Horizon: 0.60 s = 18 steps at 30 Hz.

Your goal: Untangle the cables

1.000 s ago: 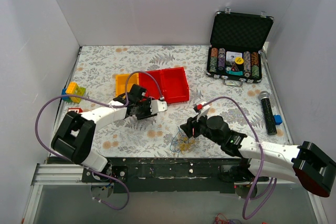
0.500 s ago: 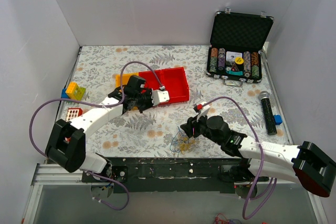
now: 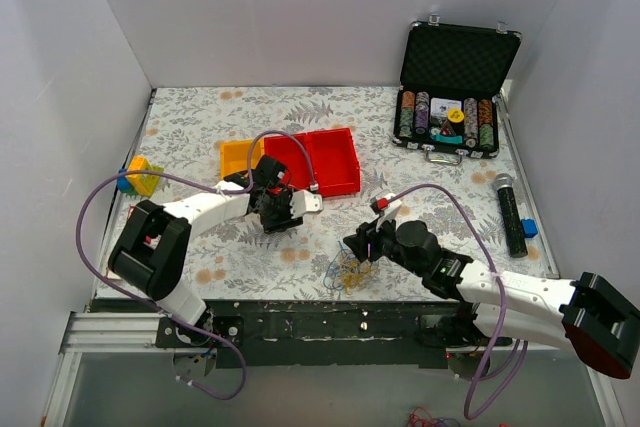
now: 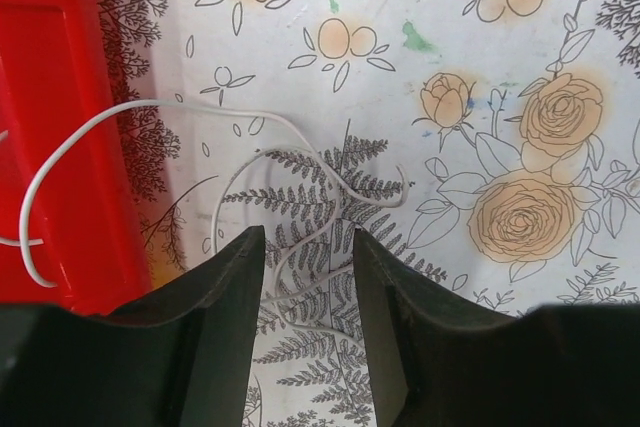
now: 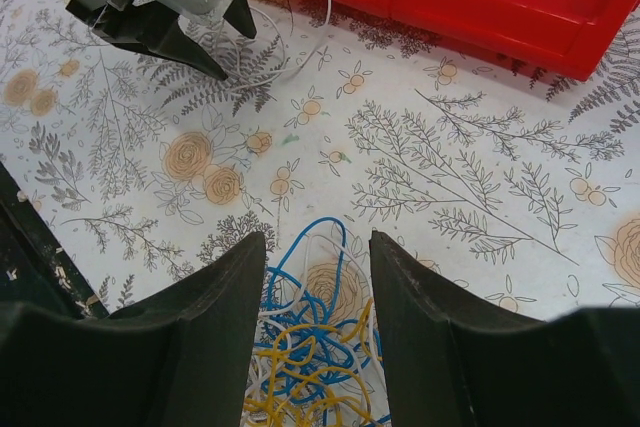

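The cables (image 5: 320, 352) are a palm-sized tangle of thin blue, yellow and whitish wires on the flowered tablecloth; in the top view they lie near the front edge (image 3: 345, 272). My right gripper (image 5: 318, 242) is open, its fingers well above the tangle's far end. A separate thin white wire (image 4: 300, 142) lies in loose curves on the cloth, one end over the red tray (image 4: 60, 127). My left gripper (image 4: 308, 237) is open over that wire, with the wire running between its fingers. The wire can't be made out in the top view (image 3: 285, 209).
A red tray (image 3: 325, 159) and an orange tray (image 3: 238, 157) stand behind the left gripper. An open case of poker chips (image 3: 455, 117) is at the back right, a black microphone (image 3: 510, 212) at the right, toy bricks (image 3: 140, 175) at the left edge.
My left gripper went up over the red tray half a second ago and has come back down onto the cloth in front of it. The right gripper and the tangle have not moved.
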Motion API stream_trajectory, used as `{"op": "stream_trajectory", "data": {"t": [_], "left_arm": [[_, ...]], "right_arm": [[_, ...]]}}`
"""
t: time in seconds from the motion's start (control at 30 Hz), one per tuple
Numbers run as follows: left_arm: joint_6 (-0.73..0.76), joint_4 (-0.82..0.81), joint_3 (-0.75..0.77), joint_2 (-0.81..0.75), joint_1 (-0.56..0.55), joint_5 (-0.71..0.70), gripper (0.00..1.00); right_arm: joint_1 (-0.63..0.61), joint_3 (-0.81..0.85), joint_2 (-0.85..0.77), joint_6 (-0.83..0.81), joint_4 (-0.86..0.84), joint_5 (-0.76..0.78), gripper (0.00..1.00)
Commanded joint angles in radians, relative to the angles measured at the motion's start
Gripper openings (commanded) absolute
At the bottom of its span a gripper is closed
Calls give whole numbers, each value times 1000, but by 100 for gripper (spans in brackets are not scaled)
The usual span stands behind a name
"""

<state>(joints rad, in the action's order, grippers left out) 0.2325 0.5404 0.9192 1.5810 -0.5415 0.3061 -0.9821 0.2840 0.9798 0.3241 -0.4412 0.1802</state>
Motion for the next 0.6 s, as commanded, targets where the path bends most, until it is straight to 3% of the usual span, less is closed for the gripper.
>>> {"op": "stream_trajectory", "data": {"t": [0.0, 0.3, 0.5, 0.57], "left_arm": [[25, -57, 20, -10, 0, -13, 41], [60, -62, -32, -26, -14, 27, 40], [85, -7, -11, -36, -40, 105, 19], [80, 42, 9, -36, -60, 132, 19]], "right_arm": [[-3, 3, -16, 10, -22, 2, 55], [-3, -3, 0, 10, -36, -5, 55], [-4, -5, 13, 12, -42, -7, 54], [-3, -5, 16, 10, -44, -10, 54]]}}
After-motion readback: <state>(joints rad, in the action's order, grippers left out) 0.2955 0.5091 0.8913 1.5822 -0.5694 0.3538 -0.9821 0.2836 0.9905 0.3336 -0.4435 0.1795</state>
